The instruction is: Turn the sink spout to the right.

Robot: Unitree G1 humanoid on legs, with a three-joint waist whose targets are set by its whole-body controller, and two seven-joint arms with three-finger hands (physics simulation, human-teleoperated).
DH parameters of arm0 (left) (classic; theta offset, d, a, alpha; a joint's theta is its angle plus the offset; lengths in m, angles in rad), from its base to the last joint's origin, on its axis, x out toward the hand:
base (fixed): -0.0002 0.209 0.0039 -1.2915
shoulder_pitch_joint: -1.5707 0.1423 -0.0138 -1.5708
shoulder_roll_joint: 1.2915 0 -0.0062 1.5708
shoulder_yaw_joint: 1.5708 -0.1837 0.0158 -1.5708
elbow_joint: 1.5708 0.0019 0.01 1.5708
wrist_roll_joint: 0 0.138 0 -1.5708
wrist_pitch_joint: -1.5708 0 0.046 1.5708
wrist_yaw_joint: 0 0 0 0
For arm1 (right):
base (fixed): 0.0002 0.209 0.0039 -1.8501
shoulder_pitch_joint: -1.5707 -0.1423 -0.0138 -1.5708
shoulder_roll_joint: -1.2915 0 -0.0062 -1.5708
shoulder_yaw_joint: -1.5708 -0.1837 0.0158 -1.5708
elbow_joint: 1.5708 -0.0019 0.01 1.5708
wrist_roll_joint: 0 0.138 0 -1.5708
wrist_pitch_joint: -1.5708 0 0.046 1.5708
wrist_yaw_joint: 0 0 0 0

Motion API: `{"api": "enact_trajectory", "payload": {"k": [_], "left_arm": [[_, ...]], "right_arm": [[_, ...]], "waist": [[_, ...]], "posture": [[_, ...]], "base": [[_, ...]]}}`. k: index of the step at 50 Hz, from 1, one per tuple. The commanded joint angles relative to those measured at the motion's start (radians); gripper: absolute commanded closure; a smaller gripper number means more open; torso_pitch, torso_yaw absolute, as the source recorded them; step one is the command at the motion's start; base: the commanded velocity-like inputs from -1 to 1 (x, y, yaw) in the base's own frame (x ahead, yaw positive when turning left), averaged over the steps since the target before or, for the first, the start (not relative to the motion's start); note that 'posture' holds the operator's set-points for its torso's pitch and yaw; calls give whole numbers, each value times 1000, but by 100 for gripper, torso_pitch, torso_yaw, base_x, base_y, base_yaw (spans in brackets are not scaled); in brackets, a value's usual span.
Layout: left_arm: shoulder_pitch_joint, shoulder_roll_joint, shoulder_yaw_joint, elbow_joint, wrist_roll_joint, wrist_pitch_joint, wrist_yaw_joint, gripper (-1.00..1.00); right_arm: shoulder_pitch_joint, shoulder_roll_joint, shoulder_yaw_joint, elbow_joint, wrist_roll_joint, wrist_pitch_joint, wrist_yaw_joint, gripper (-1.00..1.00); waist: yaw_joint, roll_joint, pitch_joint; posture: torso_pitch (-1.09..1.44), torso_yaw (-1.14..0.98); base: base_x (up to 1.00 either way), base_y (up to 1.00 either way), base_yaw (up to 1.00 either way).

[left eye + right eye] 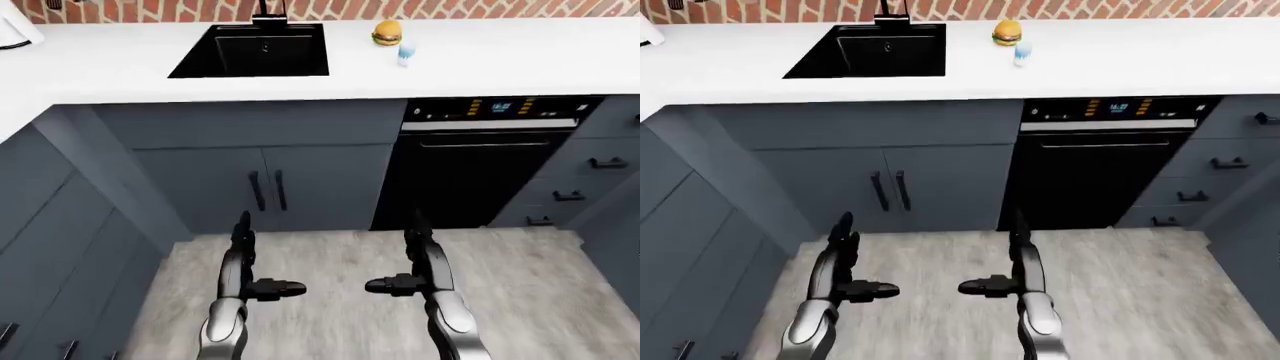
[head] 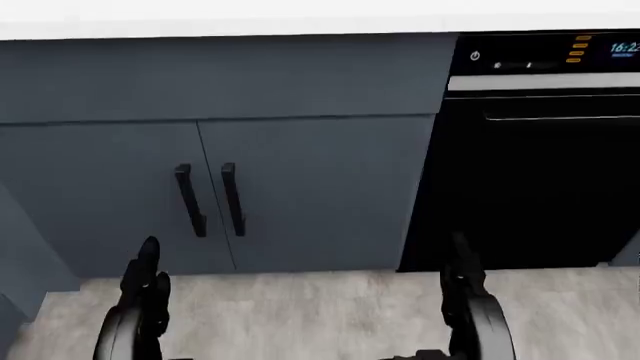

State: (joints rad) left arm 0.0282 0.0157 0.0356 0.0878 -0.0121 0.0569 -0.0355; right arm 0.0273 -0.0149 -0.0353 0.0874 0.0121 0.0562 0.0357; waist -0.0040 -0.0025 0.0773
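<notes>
L hand (image 1: 243, 259): low in left-eye view, over floor; fingers spread, thumb out sideways toward the other hand; holds nothing.
R hand (image 1: 420, 259): level w/ L hand, well apart from it; also spread wide, thumb pointing inward; holds nothing.
Under hands: grey wood floor (image 1: 340, 300).
Just beyond hands: grey cabinet doors (image 1: 265, 187) w/ two black bar handles, straight up from L hand; black oven (image 1: 470, 172) up from R hand, display lit.
Further out: white worktop (image 1: 480, 60) runs across top of view, well apart from both hands.
Sink (image 1: 255, 51): black basin sunk in worktop, above and slightly R of L hand.
Spout (image 1: 268, 11): black, at far rim of sink by brick wall; only base shows, top cut off by frame edge, so which way it points – can't tell.
Other bits: burger (image 1: 387, 33) and small pale cup (image 1: 405, 52) on worktop, just R of sink.
Handling (judgement): spout prob. rigid metal, swivels on fixed base, smooth so may slip; needs sideways push, no lifting.
Where to hold: prob. on the neck away from base, for more leverage.
Stage: not within reach yet; needs approach first.
</notes>
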Motion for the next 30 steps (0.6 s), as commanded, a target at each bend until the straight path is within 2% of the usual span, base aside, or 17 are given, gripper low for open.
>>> {"api": "enact_trajectory", "payload": {"k": [1,2,3,4,5,7,8,24,25,27,28,30], "left_arm": [[-19,2,-7,-102,-25,-32,-30,-100],[-15,2,-7,-111,-25,-30,-31,-100],[-13,2,-7,-113,-20,-34,-29,-100],[-11,1,-6,-118,-20,-33,-29,-100],[-4,1,-7,-133,-21,-27,-29,-100],[12,-1,-11,-163,-16,-23,-29,-100],[10,0,-9,-155,1,-40,-15,-100],[21,-1,-1,-195,-7,-24,-19,-100],[21,0,0,-196,-8,-23,-19,-100],[22,0,2,-202,-10,-20,-19,-100],[22,0,2,-202,-10,-20,-19,-100],[20,-2,-2,-193,-7,-24,-19,-100]], "right_arm": [[-19,0,3,-97,14,-67,11,-100],[-11,1,5,-113,14,-70,12,-100],[-7,1,8,-117,12,-70,12,-100],[-2,3,8,-122,13,-78,12,-100],[0,2,8,-127,15,-76,14,-100],[-6,2,6,-115,12,-75,10,-100],[-5,2,5,-113,12,-77,9,-100],[6,0,10,-121,-13,-86,4,-100],[6,0,10,-121,-15,-87,3,-100],[5,-1,6,-117,-14,-89,3,-100],[4,-1,6,-115,-14,-89,4,-100],[2,-2,7,-108,-16,-90,7,-100]], "waist": [[-2,-8,-1],[2,-7,-36],[7,0,-62],[7,-1,-52],[6,-7,-16],[6,-7,-69],[6,-7,-74],[7,-2,-88],[5,2,-104],[0,-19,-73],[-3,-46,-66],[-8,-62,-68]], "posture": [[0,0],[0,0],[0,0],[0,0],[0,0],[0,0],[0,0],[0,0],[0,0],[0,0],[0,0],[0,0]], "base": [[0,0,0],[0,0,0],[0,0,0],[0,0,0],[0,0,0],[0,0,0],[0,0,0],[0,0,0],[0,26,0],[0,50,0],[0,79,0],[0,88,0]]}}
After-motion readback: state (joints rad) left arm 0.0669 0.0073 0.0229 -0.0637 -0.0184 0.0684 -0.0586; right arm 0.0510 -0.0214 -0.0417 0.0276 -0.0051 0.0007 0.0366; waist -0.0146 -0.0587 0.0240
